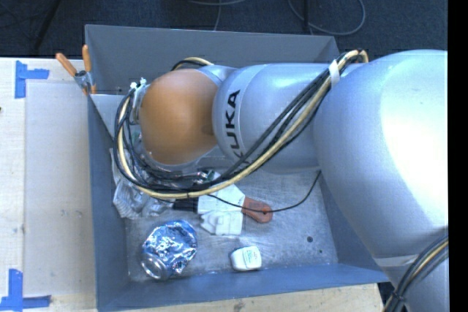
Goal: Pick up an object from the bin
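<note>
Arm [256, 120] low over the bin [212, 40]
Pincer wide or narrow: cannot tell; crushed can [170, 248] lies near the wrist [175, 120].

The grey metal bin [311, 226] bears on its floor a crushed silvery-blue can [170, 248] near the front wall, a small white rounded packet [246, 258] just beside it, crumpled white paper [221, 219], a reddish-brown flat oval piece [257, 213] touching that paper, and crumpled clear plastic [130, 199] by the left wall.

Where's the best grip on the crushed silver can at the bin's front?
The crushed can lies on its side with bare bin floor along both long sides, white oval piece apart: probably grip across its middle, straight down from above.
</note>
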Tool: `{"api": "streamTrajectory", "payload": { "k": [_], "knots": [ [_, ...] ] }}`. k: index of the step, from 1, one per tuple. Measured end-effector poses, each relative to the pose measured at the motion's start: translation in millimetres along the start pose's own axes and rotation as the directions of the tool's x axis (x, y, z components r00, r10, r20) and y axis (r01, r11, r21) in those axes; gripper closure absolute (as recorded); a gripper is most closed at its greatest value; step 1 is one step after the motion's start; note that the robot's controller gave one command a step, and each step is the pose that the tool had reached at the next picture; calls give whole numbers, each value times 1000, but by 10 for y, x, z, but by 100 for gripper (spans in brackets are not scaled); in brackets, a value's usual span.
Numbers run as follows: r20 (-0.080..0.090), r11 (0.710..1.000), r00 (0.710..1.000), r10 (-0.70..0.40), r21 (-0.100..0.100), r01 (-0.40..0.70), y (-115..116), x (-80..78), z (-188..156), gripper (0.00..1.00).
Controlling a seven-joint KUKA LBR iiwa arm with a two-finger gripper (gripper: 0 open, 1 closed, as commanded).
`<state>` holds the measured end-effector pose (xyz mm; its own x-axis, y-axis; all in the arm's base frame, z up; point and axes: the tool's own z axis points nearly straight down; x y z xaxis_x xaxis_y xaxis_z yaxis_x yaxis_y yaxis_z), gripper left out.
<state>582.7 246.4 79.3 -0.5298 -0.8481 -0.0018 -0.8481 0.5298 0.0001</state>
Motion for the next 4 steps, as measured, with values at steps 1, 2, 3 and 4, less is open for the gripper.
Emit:
{"api": "streamTrajectory", "payload": {
  "k": [1, 2, 3, 4],
  "knots": [
    [0, 1000, 1000, 1, 0, -1, 0, 0, 0, 100],
    [-5, 1000, 1000, -7, -4, 7, 13, 17, -567, 100],
    [5, 1000, 1000, -16, 4, 16, -18, 18, -916, 100],
    [-6, 1000, 1000, -10, -5, 10, -42, 53, -1315, 100]
  ]
}}
